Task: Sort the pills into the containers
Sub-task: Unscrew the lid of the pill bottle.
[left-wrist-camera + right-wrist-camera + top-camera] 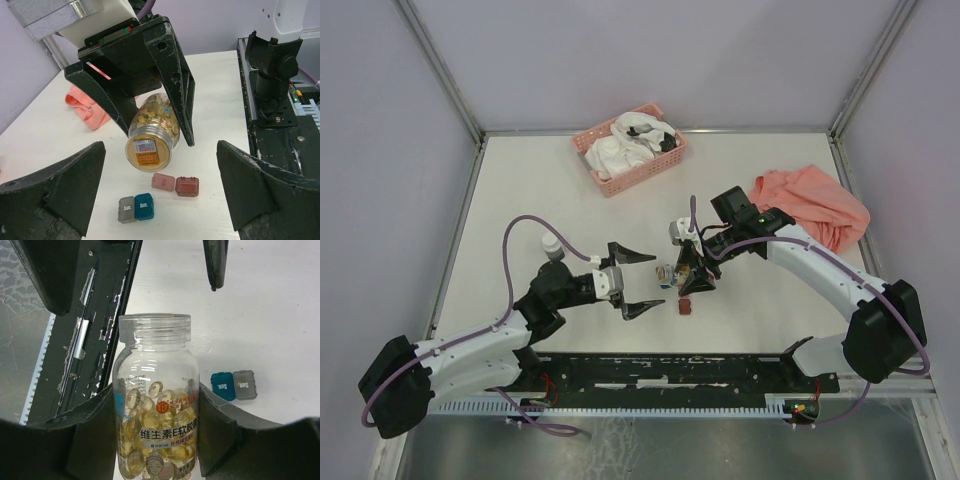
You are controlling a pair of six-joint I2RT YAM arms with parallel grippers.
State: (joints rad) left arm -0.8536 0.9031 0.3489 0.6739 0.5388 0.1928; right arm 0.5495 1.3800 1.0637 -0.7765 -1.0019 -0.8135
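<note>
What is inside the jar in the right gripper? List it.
Yellowish-amber pills fill the lower part of the clear jar; its upper part and capped neck hold nothing. The printed label and the right gripper hide the pills low down.

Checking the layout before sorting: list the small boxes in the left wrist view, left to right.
grey box → teal box → pale red box → dark red box. The pill jar above is not a small box, so it is left out.
</note>
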